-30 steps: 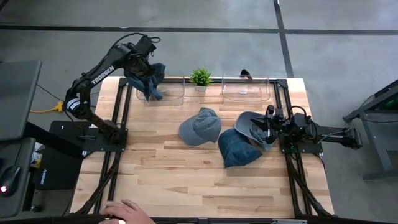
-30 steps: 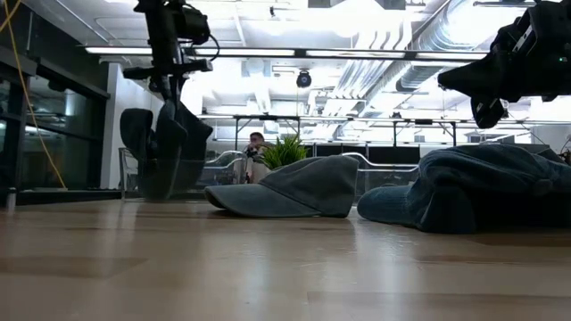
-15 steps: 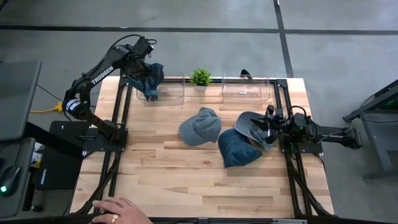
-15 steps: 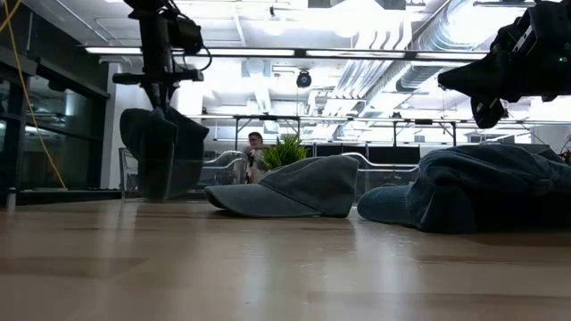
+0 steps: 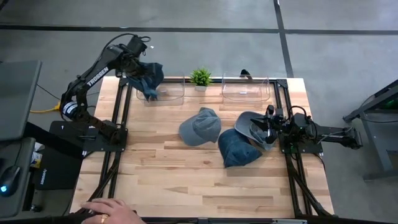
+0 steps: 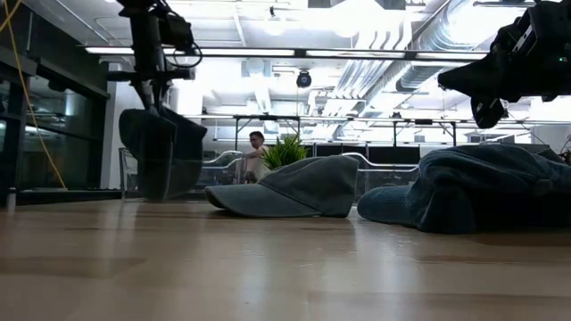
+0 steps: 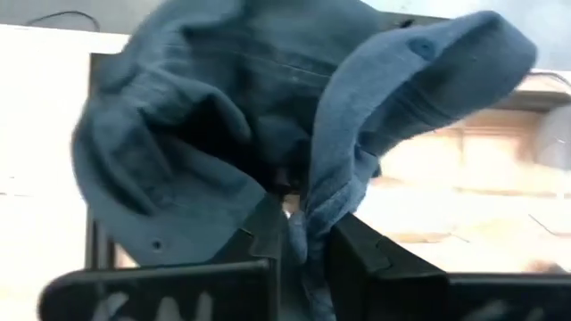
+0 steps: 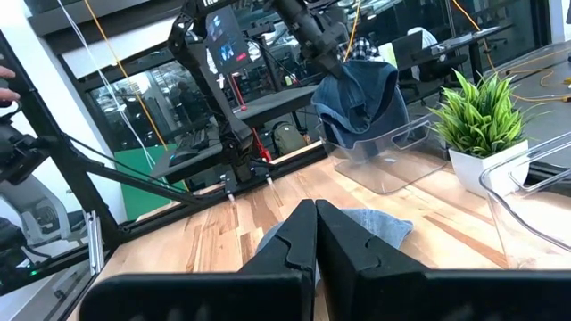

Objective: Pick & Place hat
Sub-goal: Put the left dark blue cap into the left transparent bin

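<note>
Hanging relation: denim hat [image 5: 147, 78] is dangling straight below the left gripper [image 5: 138, 61], above the left clear bin [image 5: 168, 92] at the table's far edge; the coming drop turns on hat being over the bin's opening, and it looks to be sitting over the bin's left end, partly over its wall.
table: wooden table [image 5: 186, 180] is carrying everything; both bins sit along the far edge with a small plant [image 5: 200, 76] between them.
left arm: is reaching to the far-left corner, nearer by far to the left bin than the right arm.
hat in hand: long axis is running vertical, crown and brim drooping down from the pinch; low view shows the hat [image 6: 162, 152] with its lower edge close to table level, inside or just at the bin, cannot tell which.
left gripper state: fingers [image 7: 263, 234] are clamping narrow on a fold of the denim, left wrist view.
right gripper: right gripper [image 5: 269, 124] is waiting at the right side, fingers [image 8: 308, 234] pressed together, holding nothing, hovering above the grey cap [image 5: 254, 127].
other hats: grey-blue cap [image 5: 200, 126] is lying mid-table; dark denim hat [image 5: 238, 147] is touching the grey cap.
right bin: right clear bin [image 5: 245, 90] is looking unfilled.
person: a hand [image 5: 109, 208] is showing at the table's near-left edge.
</note>
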{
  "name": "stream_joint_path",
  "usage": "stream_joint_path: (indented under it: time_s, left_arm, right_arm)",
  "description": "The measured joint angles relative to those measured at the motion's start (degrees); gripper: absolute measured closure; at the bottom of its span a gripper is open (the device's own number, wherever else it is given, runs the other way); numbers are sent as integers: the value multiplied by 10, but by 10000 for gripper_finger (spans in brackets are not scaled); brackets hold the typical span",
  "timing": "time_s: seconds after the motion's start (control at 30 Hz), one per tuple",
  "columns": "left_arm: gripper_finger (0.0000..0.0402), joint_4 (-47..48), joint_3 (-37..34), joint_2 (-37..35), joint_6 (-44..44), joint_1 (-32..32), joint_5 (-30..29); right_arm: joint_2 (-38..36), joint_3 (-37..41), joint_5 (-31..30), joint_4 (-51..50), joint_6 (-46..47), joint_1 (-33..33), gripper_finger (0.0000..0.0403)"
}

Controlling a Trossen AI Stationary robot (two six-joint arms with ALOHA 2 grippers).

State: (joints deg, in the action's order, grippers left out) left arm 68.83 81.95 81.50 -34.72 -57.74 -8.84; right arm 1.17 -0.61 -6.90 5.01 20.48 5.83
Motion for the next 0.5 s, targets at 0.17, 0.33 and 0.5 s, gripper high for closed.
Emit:
stream_joint_path:
  time_s: [0.17, 0.33, 0.5]
  left_arm:
    - [322, 14, 0, -10, 5, -21, -21]
    - [298, 7, 0, -12, 0, -23, -18]
    - [287, 7, 0, -16, -1, -23, -18]
  right_arm:
    - [0, 0, 0, 0, 0, 0, 402]
    - [0, 0, 0, 0, 0, 0, 402]
    - [0, 0, 0, 0, 0, 0, 402]
